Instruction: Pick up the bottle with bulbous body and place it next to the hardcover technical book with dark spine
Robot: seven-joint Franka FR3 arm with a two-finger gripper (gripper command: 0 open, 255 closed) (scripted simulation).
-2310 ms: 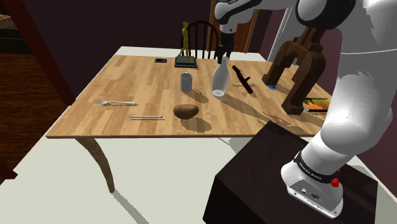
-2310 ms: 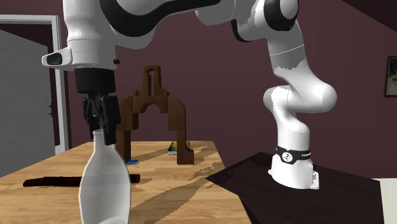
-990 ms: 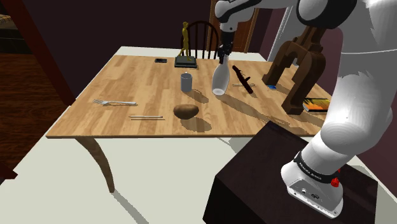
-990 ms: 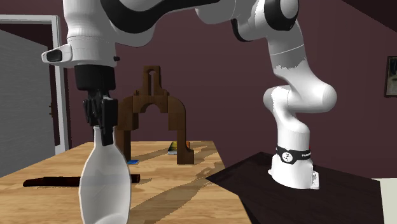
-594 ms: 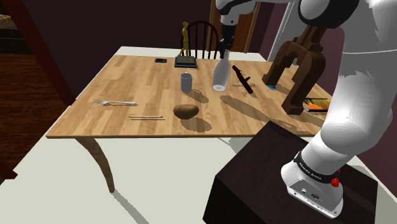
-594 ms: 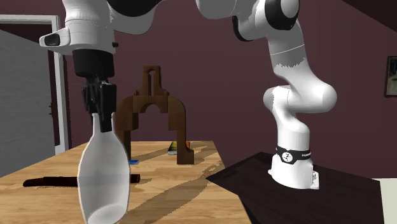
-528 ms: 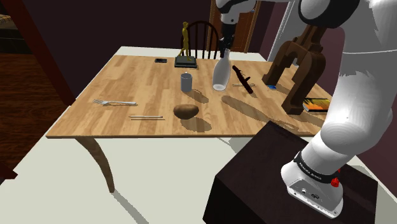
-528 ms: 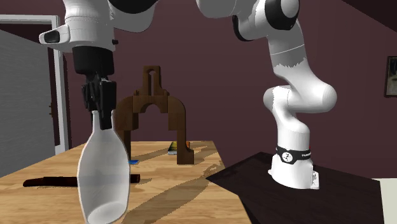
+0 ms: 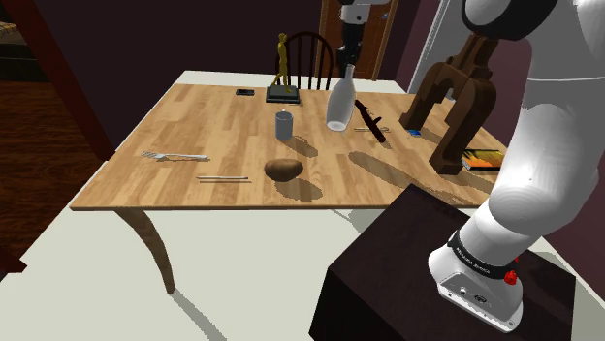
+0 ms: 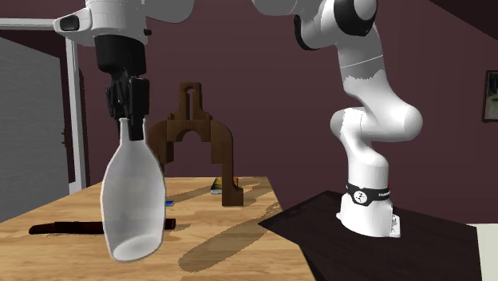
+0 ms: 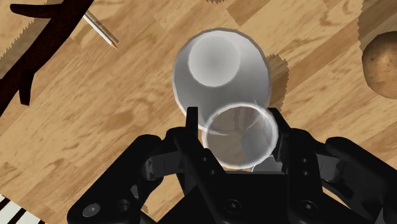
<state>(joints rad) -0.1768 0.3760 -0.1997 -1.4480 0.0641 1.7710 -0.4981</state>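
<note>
Bottle point(image 9: 338, 102), white and bulbous, one only. Shoulder view: it hangs clear of the table point(image 9: 213, 121), higher than half a second ago, when its base was still close to the wood. The gripper point(image 9: 349, 60) is clamped on the neck. I judge the pick done, with the carry to the book left.
- One grey cup point(image 9: 283, 124) at 8 o'clock of the bottle.
- One brown lump point(image 9: 283, 170) at 7 o'clock.
- One statuette point(image 9: 281, 60) at 10 o'clock.
- One dark stick point(image 9: 368, 118) at 4 o'clock.
- One brown wooden stand point(image 9: 456, 97) at 3 o'clock.
- One flat book-like thing point(image 9: 482, 161) at 4 o'clock, by the stand's foot. I can't confirm it is the target.

Second exterior view: one bottle point(image 10: 134, 199), up from a second ago and a bit tilted, its base off the table point(image 10: 239, 215). The gripper point(image 10: 132, 128) pinches the neck. One wooden stand point(image 10: 191, 136) sits at 2 o'clock of the bottle.

Wrist view: both fingers point(image 11: 191, 137) clasp the rim of the bottle point(image 11: 219, 67), and the gripper point(image 11: 238, 137) is closed on it. The base points at the wood. One brown lump point(image 11: 380, 60) and one dark stick point(image 11: 38, 44) lie well apart, on opposite sides of the bottle.
</note>
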